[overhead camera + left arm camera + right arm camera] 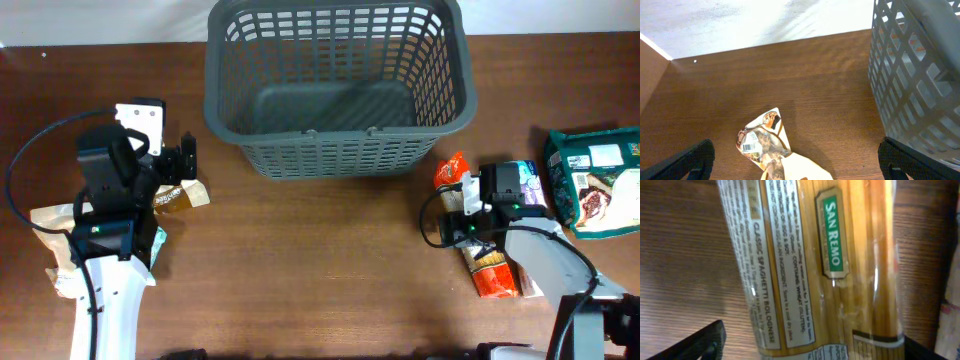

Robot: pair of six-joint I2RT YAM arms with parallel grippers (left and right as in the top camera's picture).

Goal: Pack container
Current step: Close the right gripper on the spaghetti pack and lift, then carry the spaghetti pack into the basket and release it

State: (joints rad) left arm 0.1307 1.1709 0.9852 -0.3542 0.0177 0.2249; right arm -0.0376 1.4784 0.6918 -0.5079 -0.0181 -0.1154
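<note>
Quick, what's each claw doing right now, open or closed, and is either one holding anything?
Left claw: open, holding nothing.
Right claw: open, astride the spaghetti packet, not clamped on it.

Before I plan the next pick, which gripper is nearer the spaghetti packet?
Right. The right gripper hangs directly over the spaghetti packet; the left gripper is far across the table, left of the container.
</note>
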